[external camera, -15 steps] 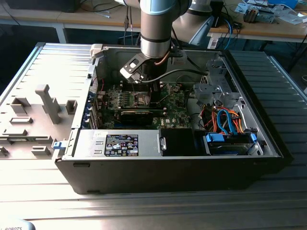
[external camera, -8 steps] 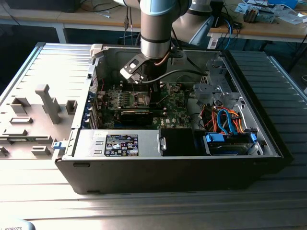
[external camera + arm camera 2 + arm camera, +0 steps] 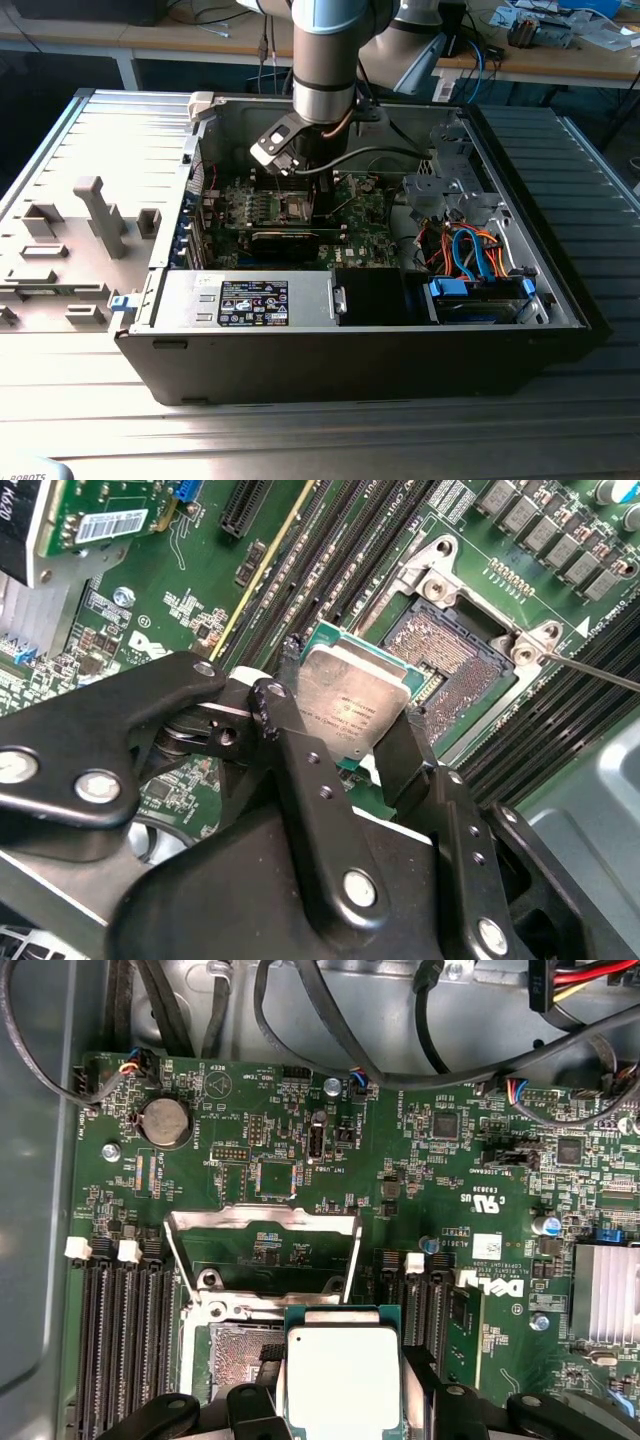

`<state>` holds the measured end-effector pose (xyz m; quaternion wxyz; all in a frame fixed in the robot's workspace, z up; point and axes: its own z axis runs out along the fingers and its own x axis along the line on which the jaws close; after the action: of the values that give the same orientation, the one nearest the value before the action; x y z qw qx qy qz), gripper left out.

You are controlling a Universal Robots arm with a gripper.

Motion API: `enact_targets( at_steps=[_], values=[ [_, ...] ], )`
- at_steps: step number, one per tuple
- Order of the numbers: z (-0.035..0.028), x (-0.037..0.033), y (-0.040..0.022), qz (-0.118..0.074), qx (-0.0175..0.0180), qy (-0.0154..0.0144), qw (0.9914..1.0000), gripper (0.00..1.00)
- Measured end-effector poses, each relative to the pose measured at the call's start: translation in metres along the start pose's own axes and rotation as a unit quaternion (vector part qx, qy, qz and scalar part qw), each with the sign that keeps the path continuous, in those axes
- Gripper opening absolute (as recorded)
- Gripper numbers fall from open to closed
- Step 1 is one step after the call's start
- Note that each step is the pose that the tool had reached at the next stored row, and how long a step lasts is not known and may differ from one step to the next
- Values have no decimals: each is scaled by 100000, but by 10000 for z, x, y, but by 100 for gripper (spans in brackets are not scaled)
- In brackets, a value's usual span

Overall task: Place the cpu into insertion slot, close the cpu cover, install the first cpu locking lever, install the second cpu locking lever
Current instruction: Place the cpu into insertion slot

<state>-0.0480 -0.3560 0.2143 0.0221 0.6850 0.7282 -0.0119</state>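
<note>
Right now, your cpu (image 3: 350, 705) pinched by its edges in the gripper (image 3: 352, 698), jaws closed onto it, held just above the bare insertion slot (image 3: 455, 650), cpu cover (image 3: 262, 1217) flipped up open, green motherboard (image 3: 400, 1110) around them.
</note>
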Motion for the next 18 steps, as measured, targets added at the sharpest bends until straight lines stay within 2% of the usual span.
enact_targets(
  at_steps=[18],
  values=[
    [46,2,0,-1,-7,7,100000,54]
  ],
)
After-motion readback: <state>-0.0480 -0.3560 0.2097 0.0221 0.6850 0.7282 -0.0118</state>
